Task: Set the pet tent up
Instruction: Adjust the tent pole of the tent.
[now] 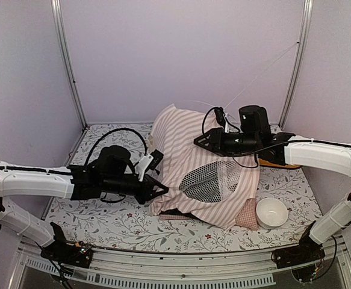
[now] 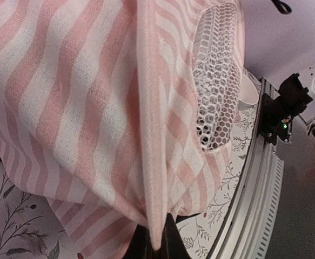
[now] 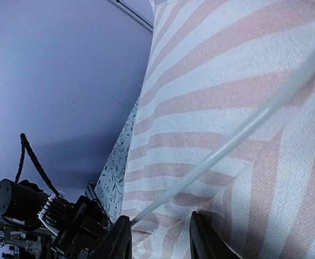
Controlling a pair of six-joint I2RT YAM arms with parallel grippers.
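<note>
While pink-and-white striped fabric pet tent (image 1: pixel 193 162) slumps on floral-print bench (image 1: pixel 103 223), left tool (image 2: pixel 153 245) clenched on tent seam; right tool (image 3: pixel 160 240) released at tent top, thin white pole (image 3: pixel 227 145) ending beside one finger.

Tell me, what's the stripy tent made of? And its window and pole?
The pet tent looks like matte woven cloth; its threads show. The window seems netting, full of honeycomb holes. The pole looks smooth, pale, maybe plastic or fibreglass.

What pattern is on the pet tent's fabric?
Pink and white stripes cover the pet tent. They show best in the left wrist view.
</note>
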